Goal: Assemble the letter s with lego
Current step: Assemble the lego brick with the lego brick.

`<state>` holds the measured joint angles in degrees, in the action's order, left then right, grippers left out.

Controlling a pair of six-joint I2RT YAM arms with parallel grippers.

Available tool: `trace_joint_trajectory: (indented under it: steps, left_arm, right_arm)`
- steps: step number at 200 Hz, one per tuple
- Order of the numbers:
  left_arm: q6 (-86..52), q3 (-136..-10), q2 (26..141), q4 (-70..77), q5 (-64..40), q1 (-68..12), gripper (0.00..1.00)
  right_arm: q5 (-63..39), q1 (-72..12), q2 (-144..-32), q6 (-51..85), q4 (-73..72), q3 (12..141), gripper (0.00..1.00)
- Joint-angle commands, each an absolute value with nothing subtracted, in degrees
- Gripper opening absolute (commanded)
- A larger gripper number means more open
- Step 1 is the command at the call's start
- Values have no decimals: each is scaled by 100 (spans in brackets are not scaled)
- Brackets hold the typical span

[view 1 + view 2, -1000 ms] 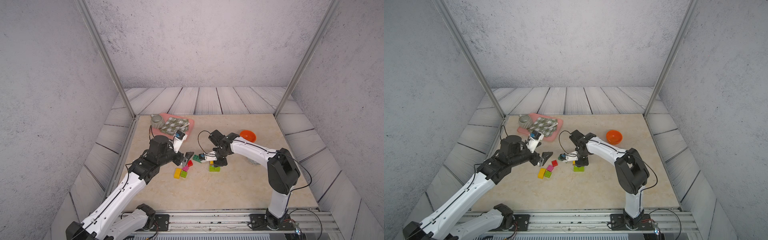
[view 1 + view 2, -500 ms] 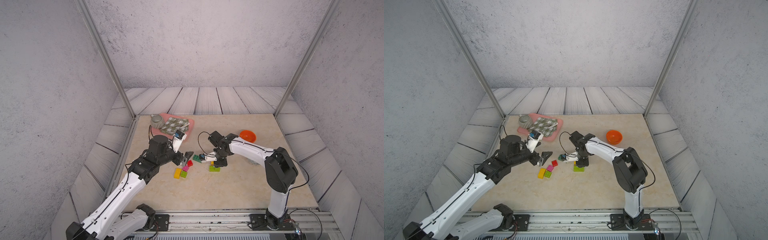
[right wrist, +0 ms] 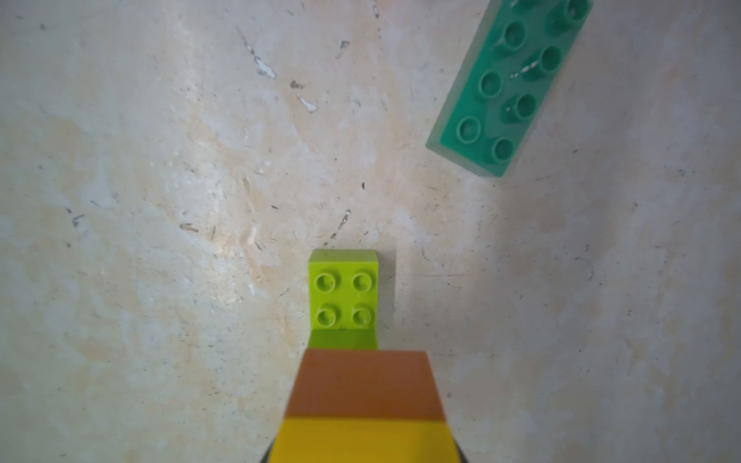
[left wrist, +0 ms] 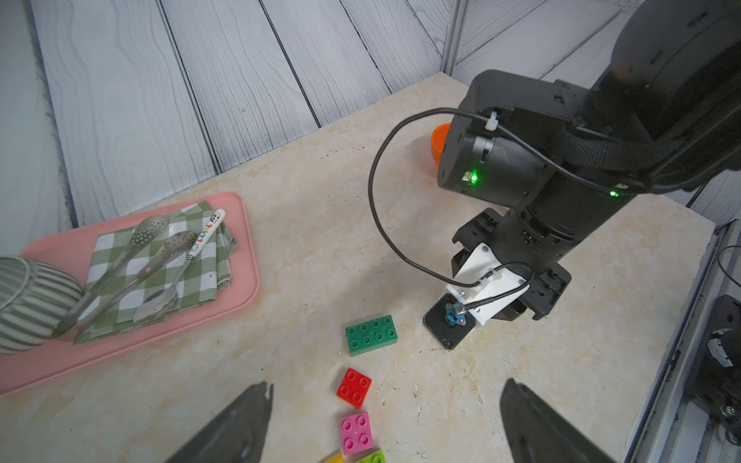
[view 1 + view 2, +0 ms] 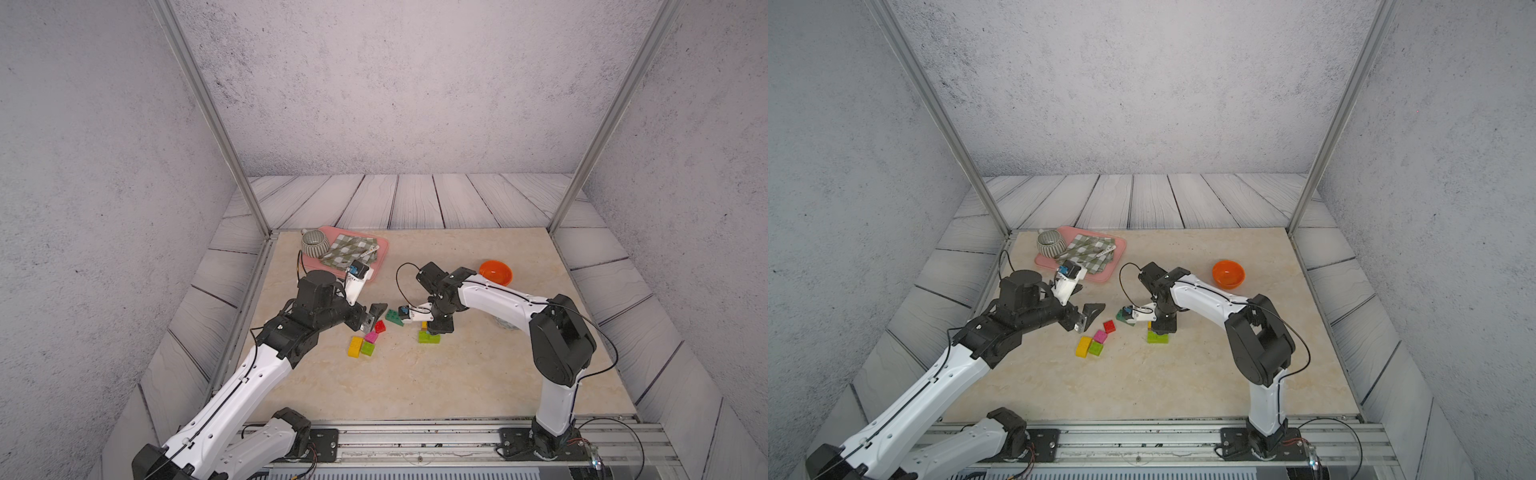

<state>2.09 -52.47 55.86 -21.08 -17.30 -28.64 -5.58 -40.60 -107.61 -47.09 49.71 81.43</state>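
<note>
Grips a yellow brick (image 3: pixel 363 441), brown brick (image 3: pixel 363 381) stacked under it, in the right gripper (image 5: pixel 439 329), poised right over one end of the lime oblong brick (image 3: pixel 344 298) on the table (image 5: pixel 457 374), four lime studs left bare; cannot tell whether brown and lime touch. Holds the left gripper (image 4: pixel 387 385) spread wide and empty high over the table, red brick (image 4: pixel 354 387) and pink brick (image 4: pixel 356 433) framed between its fingers (image 4: pixel 240 421) in the left wrist view, dark green brick (image 4: pixel 371 334) lying between the two grippers.
</note>
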Motion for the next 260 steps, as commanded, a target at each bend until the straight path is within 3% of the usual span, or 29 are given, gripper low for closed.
trace_joint_trajectory:
  steps: [1,260]
  left_arm:
    - [176,-5203,5536,-2028,-1793,-2813,95]
    - [167,-5204,5534,-2006,-1854,-2777,95]
  right_arm:
    - [-558,-4104,-10899,-4608,5057,8034,23]
    - [-193,-4193,-11112,-4722,5020,7985,23]
